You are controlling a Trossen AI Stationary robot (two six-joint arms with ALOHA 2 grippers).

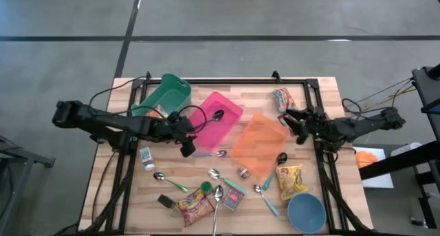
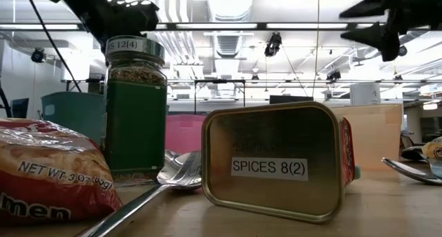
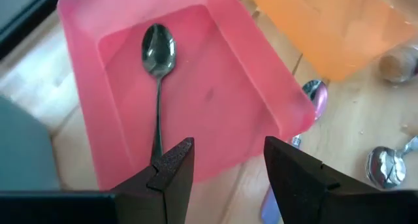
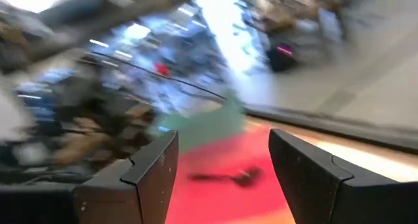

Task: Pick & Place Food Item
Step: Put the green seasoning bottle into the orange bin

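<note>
From above, the wooden table (image 1: pixel 124 195) carried three bins in a row: a green bin (image 1: pixel 167 93), a pink bin (image 1: pixel 214 118) and an orange bin (image 1: pixel 258 144); a dark spoon (image 1: pixel 217 115) lay inside the pink bin; the left gripper (image 1: pixel 185 141) hung over the near edge of the pink bin, and the right gripper (image 1: pixel 294 120) was at the far right corner of the orange bin, near a snack packet (image 1: pixel 282 98); a yellow food packet (image 1: pixel 291 181) lay beside the blue bowl (image 1: pixel 306 212), and a red ramen packet (image 1: pixel 195 208) lay at the front with several spoons around it; a small white bottle (image 1: pixel 147 157) lay to the left.

From the table level, a green spice jar (image 2: pixel 135 111) stood behind the ramen packet (image 2: pixel 48 169); a tin labelled SPICES (image 2: pixel 273 169) lay on its side, and a spoon (image 2: pixel 173 176) rested between them; both arms showed only at the top corners.

From the left wrist, the jaws of the left gripper (image 3: pixel 225 168) stood apart and held nothing; below them was the pink bin (image 3: pixel 261 80) with the spoon (image 3: pixel 159 51) in it.

From the right wrist, the jaws of the right gripper (image 4: pixel 222 165) were also apart and empty; the view beyond was blurred, with pink and green shapes.
</note>
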